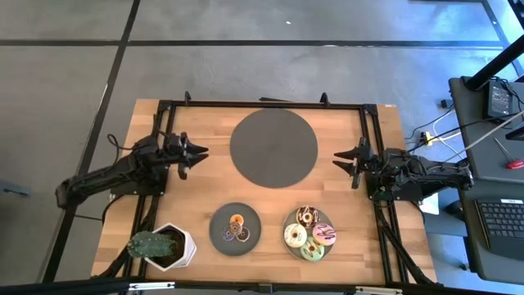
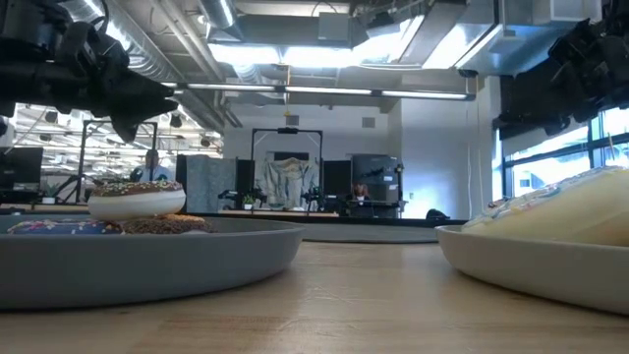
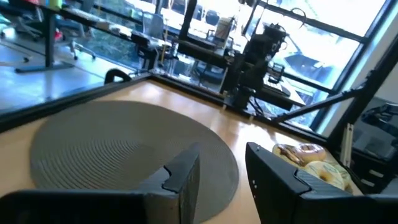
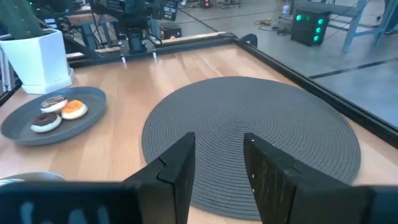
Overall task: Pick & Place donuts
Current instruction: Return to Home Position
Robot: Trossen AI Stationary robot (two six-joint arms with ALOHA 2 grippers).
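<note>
- Step in hand, as we read it: homing. No grasp is under way.
- Left gripper [image 1: 197, 156] sits just off the mat's [image 1: 274, 147] left edge, pointing at it. Fingers apart, nothing btwn them.
- Right gripper [image 1: 341, 159] sits just off the mat's right edge, facing the left one across it. Fingers apart too, empty.
- Four larger donuts [image 1: 295, 237] lie packed on the grey plate [image 1: 286, 223], front-right of the mat.
- Four mini donuts [image 1: 236, 231] lie on the dark plate [image 1: 221, 215], front-left of the mat.
- We see no donut on the mat or on bare wood, so placing looks done to us.
- Next move, our guess: arms only need to settle into rest pose, kept clear of both plates. No closing needed.
- Hard to make out:
  - Low view: plate rims hide most of the donuts. Several sprinkled tops show above the rims, and we can't tell which plate is which.
  - Left wrist view: its own finger covers most of the grey plate. At least three larger donuts show.
  - High view: mini icing colours too small to tell apart.
  - Cactus pot [image 1: 168, 246], far front-left of the mat, is partly cut off in the right wrist view.
</note>
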